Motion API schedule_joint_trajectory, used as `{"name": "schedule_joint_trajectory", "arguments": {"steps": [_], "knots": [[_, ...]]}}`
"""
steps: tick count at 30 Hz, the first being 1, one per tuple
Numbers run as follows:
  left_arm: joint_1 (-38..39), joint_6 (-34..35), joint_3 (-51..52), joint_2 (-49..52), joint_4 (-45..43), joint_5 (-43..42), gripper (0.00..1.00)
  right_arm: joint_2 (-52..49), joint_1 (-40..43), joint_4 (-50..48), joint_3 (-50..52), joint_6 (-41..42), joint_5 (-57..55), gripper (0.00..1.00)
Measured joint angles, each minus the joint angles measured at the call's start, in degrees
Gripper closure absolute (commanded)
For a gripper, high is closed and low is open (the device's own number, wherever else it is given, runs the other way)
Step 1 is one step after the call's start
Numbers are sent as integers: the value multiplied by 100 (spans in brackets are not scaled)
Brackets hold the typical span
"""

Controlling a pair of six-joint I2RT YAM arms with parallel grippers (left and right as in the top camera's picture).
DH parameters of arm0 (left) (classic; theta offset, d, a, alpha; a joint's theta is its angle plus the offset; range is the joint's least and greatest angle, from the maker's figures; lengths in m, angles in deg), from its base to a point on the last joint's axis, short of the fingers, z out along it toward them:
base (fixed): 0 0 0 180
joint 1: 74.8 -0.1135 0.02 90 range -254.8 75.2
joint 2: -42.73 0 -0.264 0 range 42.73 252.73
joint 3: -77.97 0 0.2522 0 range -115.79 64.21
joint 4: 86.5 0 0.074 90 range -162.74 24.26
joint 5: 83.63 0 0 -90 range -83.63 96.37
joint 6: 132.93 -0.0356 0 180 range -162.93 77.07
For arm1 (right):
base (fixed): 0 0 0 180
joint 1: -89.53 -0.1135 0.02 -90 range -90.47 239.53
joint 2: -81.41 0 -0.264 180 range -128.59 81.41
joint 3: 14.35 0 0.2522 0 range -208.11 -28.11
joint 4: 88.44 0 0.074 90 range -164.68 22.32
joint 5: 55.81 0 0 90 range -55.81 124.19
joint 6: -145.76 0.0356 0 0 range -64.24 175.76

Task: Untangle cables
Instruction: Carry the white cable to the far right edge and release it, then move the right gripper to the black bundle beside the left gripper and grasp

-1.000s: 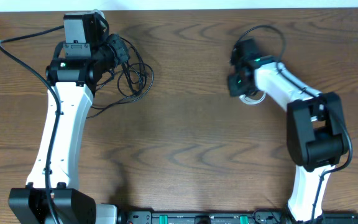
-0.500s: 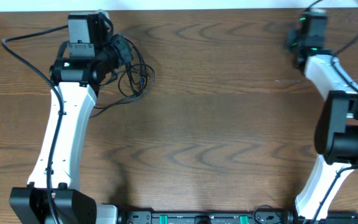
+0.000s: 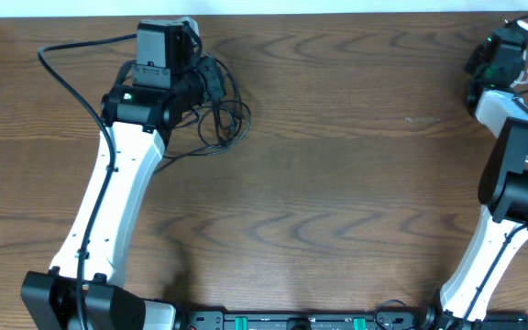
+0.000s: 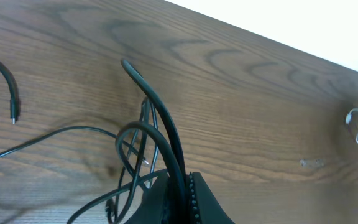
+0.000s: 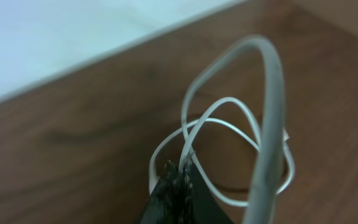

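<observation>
1. The left claw (image 4: 180, 190) is clamped on the black cable (image 4: 164, 121), whose loops hang in the air above the left half of the desk (image 3: 337, 183).
2. The right claw (image 5: 178, 182) is clamped on the looped white cable (image 5: 267, 106) at the desk's far right corner.

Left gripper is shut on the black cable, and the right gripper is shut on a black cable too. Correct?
No: the right gripper holds a white cable, as the right wrist view shows. The left gripper is shut on the black cable.
</observation>
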Motion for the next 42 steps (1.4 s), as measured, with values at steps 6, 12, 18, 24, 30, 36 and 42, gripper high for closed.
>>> {"name": "schedule_joint_trajectory", "arguments": {"steps": [6,12,18,24,30,36,42], "knots": [[98,-15,0,0,-44,0,93,-74,376,28,-179,-7,-39,1],[107,-15,0,0,-98,2,93,-76,413,55,-247,-271,164,1],[107,-17,0,0,-109,2,93,-105,173,785,-610,-595,79,1],[107,-57,0,0,-125,0,93,-52,-214,2269,-1213,-791,116,1],[107,-177,0,7,-144,-4,93,551,-549,3698,-1250,-846,638,1],[107,-212,0,83,-398,-122,93,1311,-997,4478,-1285,-979,2028,1],[107,-205,0,109,-553,-131,93,1506,-1541,4887,-1329,-1272,4177,1]]}}
